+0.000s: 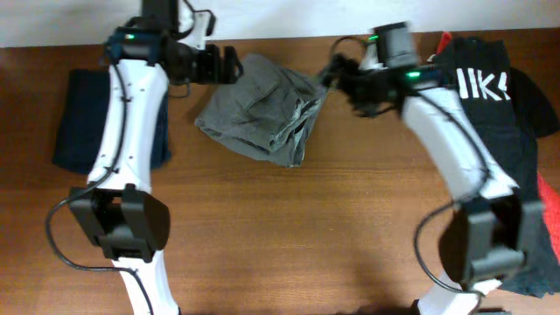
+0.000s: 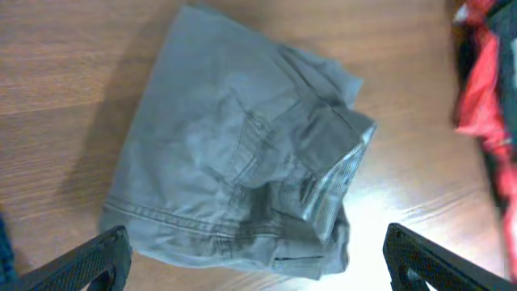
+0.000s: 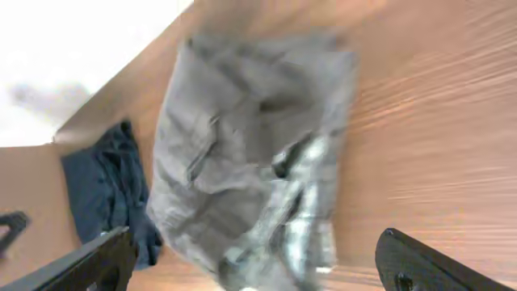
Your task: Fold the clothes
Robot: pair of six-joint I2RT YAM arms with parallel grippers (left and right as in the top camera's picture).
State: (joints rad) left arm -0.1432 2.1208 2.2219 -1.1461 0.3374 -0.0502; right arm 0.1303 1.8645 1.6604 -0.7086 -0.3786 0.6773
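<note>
On my overhead feed the grey-khaki trousers [image 1: 258,109] lie bunched in a rumpled heap on the wooden table [image 1: 350,219], toward the far edge and between my 2 arms. The left gripper [image 1: 223,63] sits at the heap's upper left corner and the right gripper [image 1: 337,74] at its upper right corner. From that view I cannot tell whether either one touches the cloth. The left wrist camera looks straight down on the heap. Its 2 fingers [image 2: 81,263] show only in the bottom corners of the frame, spread wide with nothing pinched between them. Seams and a pocket line run across the fabric there, and a turned-over edge [image 2: 339,174] shows a paler ribbed lining. The right wrist picture is blurred, but I can make out its fingers [image 3: 436,259] spread just as wide, with the trousers lying loose ahead of them and nothing held. The navy trousers [image 1: 74,114] lie flat at the left end of the table, partly under my left arm and well apart from the grey heap. At the right end, the black T-shirt [image 1: 486,83] with white print lies under my right arm. The red garment [image 1: 551,201] peeks out along its outer edge.
</note>
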